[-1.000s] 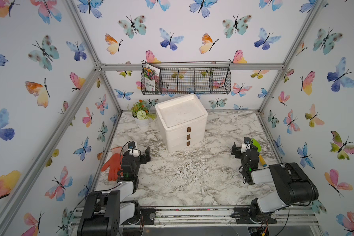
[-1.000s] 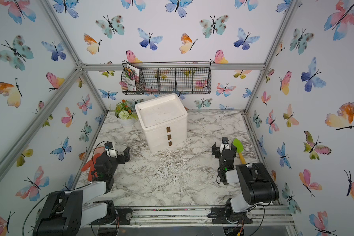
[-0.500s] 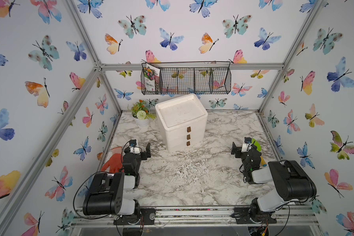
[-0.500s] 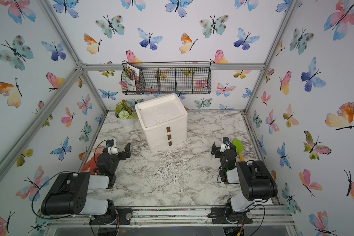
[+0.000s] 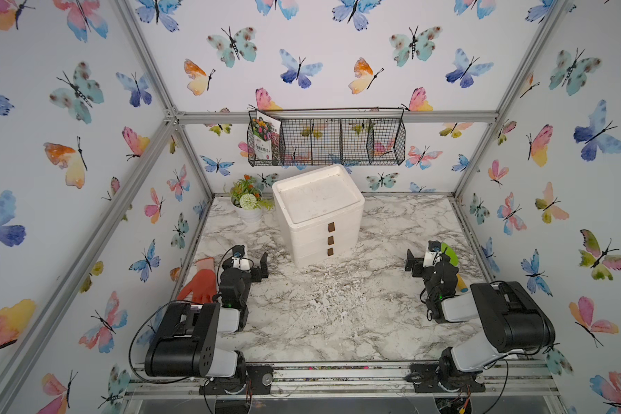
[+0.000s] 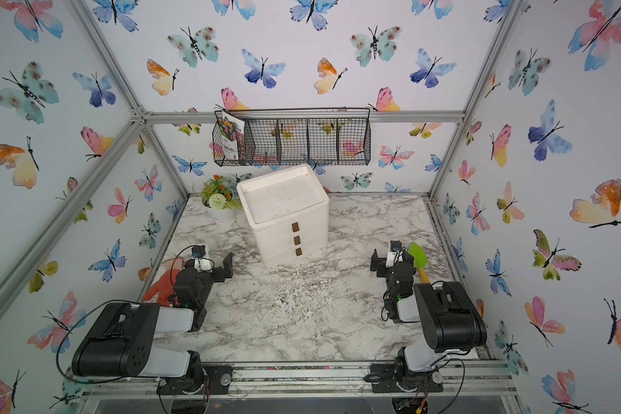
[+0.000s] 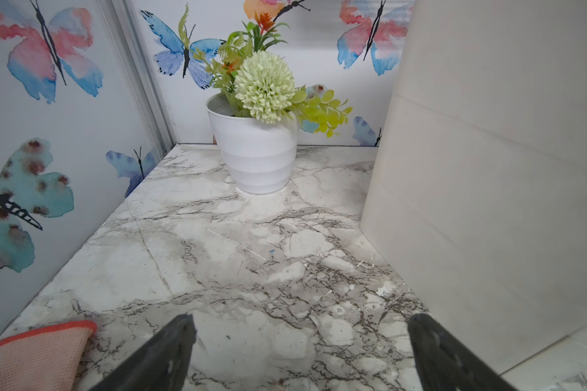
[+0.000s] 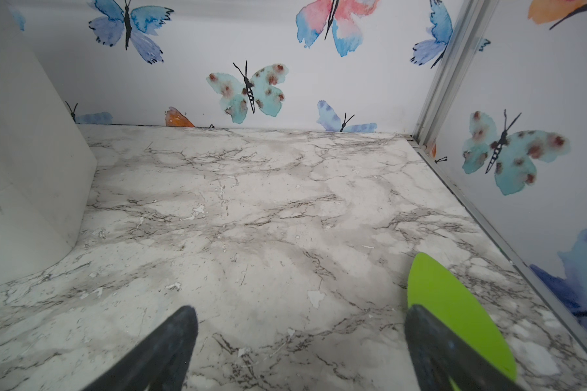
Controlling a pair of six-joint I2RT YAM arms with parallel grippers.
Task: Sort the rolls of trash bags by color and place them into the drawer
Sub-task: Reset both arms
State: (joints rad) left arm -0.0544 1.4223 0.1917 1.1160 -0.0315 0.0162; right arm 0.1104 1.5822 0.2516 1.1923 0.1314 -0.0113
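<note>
Left gripper (image 7: 300, 321) hangs wide open and empty over the worktop (image 5: 337, 333), eased slightly forward since a second ago; right gripper (image 8: 301, 311) unmoved, open, empty, beside the green trowel (image 8: 454, 315); farther back, the drawer unit (image 5: 319, 215) stands shut; rolls of trash bags out of sight.

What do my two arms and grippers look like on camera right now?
The left arm and right arm are alike: boxy black joint housings joined by white link sections. A black cable loops off the left one. A green light glows on each wrist. The left gripper and right gripper have dark, tapering fingers.
</note>
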